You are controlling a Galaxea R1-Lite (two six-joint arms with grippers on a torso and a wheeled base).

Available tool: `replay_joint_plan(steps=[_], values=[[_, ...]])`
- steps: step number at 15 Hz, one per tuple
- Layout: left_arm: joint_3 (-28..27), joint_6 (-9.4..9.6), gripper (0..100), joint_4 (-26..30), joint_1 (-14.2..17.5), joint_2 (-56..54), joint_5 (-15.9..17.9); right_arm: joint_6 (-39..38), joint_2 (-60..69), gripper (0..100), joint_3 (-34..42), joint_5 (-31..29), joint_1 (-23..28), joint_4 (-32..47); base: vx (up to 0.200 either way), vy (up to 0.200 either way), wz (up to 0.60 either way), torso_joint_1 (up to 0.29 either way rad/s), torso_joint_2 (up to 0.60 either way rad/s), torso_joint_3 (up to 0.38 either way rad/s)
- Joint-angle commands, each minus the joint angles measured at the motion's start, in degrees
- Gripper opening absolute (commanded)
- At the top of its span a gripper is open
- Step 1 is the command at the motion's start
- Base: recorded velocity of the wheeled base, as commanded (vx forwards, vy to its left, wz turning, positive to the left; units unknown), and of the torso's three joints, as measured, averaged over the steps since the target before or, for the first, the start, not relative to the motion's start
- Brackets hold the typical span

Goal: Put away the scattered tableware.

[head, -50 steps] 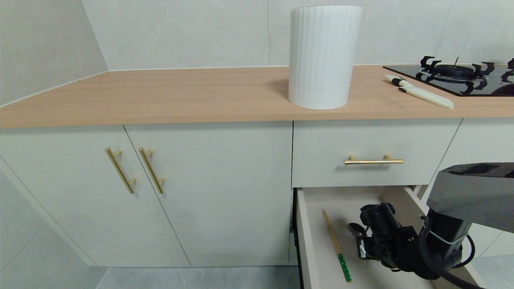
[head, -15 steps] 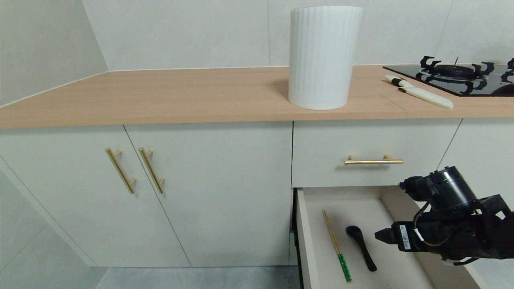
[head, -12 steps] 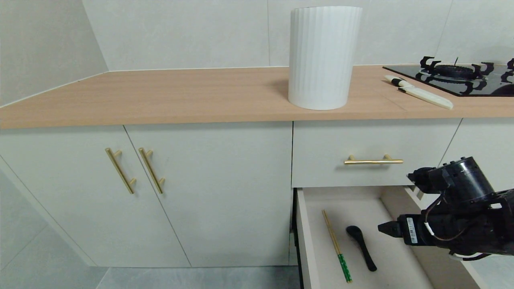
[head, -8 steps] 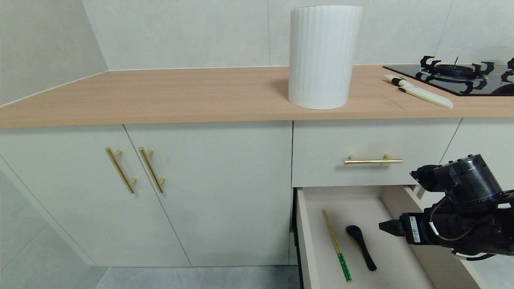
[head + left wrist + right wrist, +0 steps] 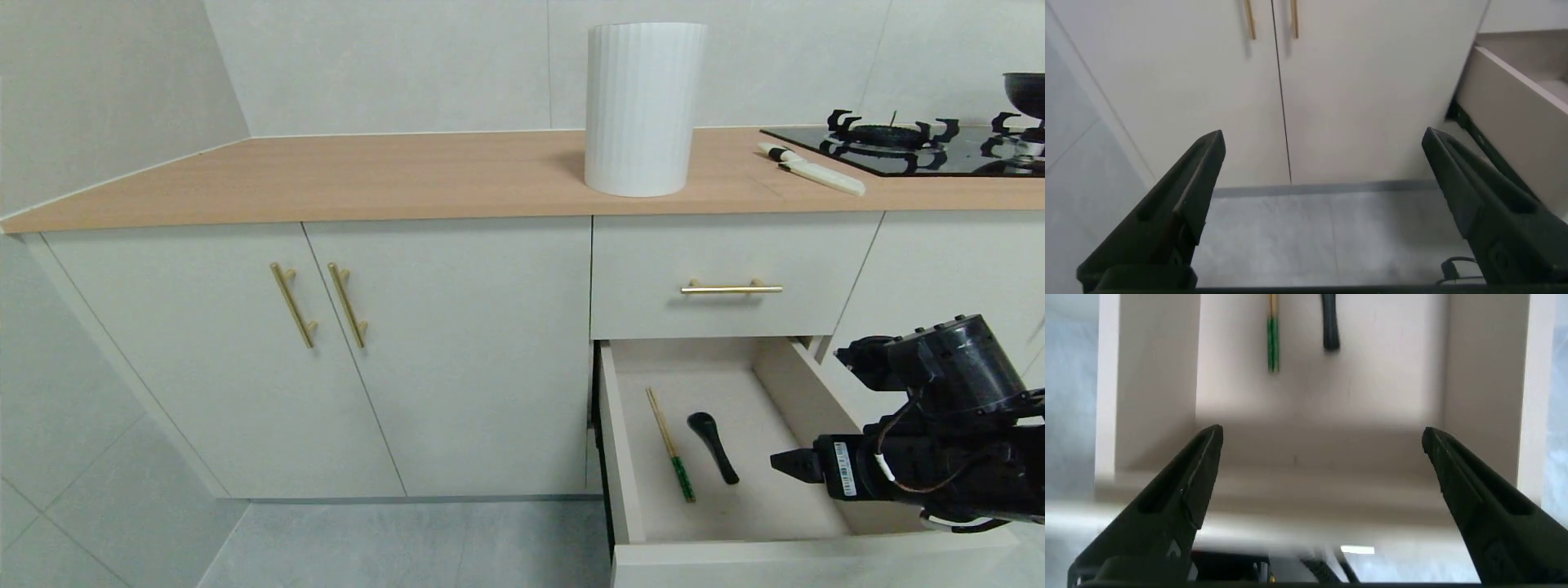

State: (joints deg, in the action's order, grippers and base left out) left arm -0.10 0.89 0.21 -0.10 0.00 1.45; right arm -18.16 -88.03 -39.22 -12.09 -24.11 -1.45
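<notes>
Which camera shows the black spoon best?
The head view: the whole black spoon lies in the open drawer beside the chopsticks. The right wrist view catches just its handle; the left wrist view faces cabinet doors.

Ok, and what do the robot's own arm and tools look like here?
The right arm is black, with a glossy cylindrical housing, a white barcode-style label near the wrist and thin looping cables beside it. The right tool and the left tool each have two dark, matte, wedge-shaped fingers that taper toward the tips. No other markings are legible.
</notes>
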Motion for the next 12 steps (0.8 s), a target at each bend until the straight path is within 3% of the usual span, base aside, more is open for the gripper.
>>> replay_joint_plan(steps=[1,7,12], values=[[0.0,-0.01,100,0.0,0.0,0.0,0.0,0.7,0.2,100,0.0,-0.3,0.0,0.0,0.000,0.000,0.00,0.000,0.00,0.000],[0.0,-0.01,100,0.0,0.0,0.0,0.0,3.6,5.1,100,1.6,-0.3,-3.0,0.5,0.000,0.000,0.00,0.000,0.00,0.000],[0.0,-0.01,100,0.0,0.0,0.0,0.0,5.2,4.9,100,1.7,-0.3,-9.5,13.2,0.000,0.000,0.00,0.000,0.00,0.000]])
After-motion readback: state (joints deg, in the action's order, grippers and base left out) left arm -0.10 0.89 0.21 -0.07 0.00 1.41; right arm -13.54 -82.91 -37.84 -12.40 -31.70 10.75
